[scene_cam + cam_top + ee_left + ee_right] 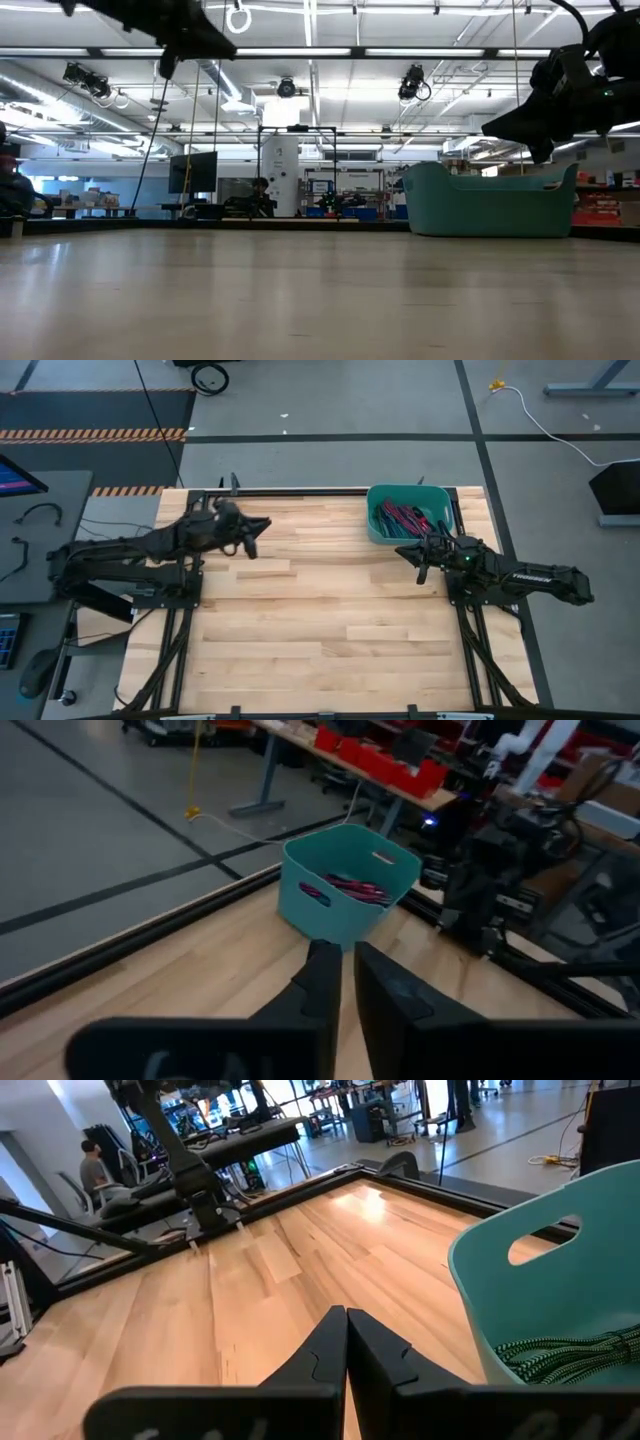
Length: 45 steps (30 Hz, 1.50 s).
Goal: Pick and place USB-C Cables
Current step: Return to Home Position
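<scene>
A light wooden table [320,620] with a black frame stands on a grey concrete floor crossed by dark tape lines, with orange-and-black hazard stripes [90,433] at far left. The low view looks across the bare boards into a wide workshop hall under strip lights. At the left edge a grey desk [50,510] adjoins the table. The left gripper [258,530] hangs above the table's far left part, its fingers [320,982] drawn almost together with nothing between them. Nothing stands on the boards between the two arms. Right of centre, at the far edge, stands a teal bin [374,525]. The USB-C Cables [405,517] lie heaped inside it: magenta, red and teal strips, plus a green braided one. Just beside the bin's near side the right gripper [405,550] hovers, closed and empty. A white cord [545,422] trails over the floor beyond.
</scene>
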{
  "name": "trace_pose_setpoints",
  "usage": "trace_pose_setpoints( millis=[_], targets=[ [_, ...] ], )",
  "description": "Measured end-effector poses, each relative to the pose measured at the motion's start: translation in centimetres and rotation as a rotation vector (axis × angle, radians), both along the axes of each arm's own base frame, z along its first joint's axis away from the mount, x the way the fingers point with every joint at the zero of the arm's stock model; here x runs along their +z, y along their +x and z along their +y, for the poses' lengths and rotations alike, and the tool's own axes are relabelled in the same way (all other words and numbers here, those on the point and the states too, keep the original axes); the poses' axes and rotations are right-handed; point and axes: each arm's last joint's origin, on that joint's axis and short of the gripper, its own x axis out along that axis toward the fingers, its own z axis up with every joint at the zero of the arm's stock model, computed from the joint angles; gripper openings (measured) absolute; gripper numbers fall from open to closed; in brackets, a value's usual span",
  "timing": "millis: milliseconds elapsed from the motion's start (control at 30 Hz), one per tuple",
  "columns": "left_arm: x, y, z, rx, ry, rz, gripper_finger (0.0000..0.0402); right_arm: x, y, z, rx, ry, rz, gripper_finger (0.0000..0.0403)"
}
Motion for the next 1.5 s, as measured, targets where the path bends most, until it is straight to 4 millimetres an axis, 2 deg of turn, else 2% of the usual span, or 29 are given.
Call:
trace_pose_setpoints(
  millis=[100,233,500,667,833,1033,1133,1200,1300,1500],
  targets=[
    [-1.0,-1.6,-0.5,-0.012,0.005,-0.019,0.0023,0.0,0.0,0.0,0.0,0.0,0.0,0.0016],
    [-1.9,-2.6,-0.7,-0.012,0.004,-0.029,0.0011,0.0,0.0,0.0,0.0,0.0,0.0,0.0016],
    [-2.7,-2.9,-0.7,0.006,-0.018,0.009,0.0019,0.0,0.0,0.0,0.0,0.0,0.0,0.0016],
    [-3.0,-3.0,-1.3,-0.105,-0.057,0.032,0.0016,0.0,0.0,0.0,0.0,0.0,0.0,0.0016],
    [-3.0,-5.4,-2.3,-0.159,-0.07,0.062,0.0007,0.0,0.0,0.0,0.0,0.0,0.0,0.0016],
    [-2.8,-9.1,-3.0,-0.191,-0.052,0.044,0.0018,0.0,0.0,0.0,0.0,0.0,-0.001,0.0016],
    [-2.9,-10.1,-3.1,-0.202,-0.061,0.026,0.0018,0.0,0.0,0.0,0.0,0.0,-0.001,0.0016],
    [-2.8,-10.1,-3.1,-0.213,-0.073,-0.049,0.0015,0.0,0.0,0.0,0.0,0.0,0.0,0.0016],
    [-4.1,-9.1,-3.0,-0.211,-0.026,-0.148,0.0015,0.0,0.0,0.0,0.0,0.0,0.0,0.0016],
    [-9.2,-7.8,-2.9,-0.181,0.177,-0.363,0.0018,0.0,0.0,0.0,0.0,0.0,-0.001,0.0016]
  ],
)
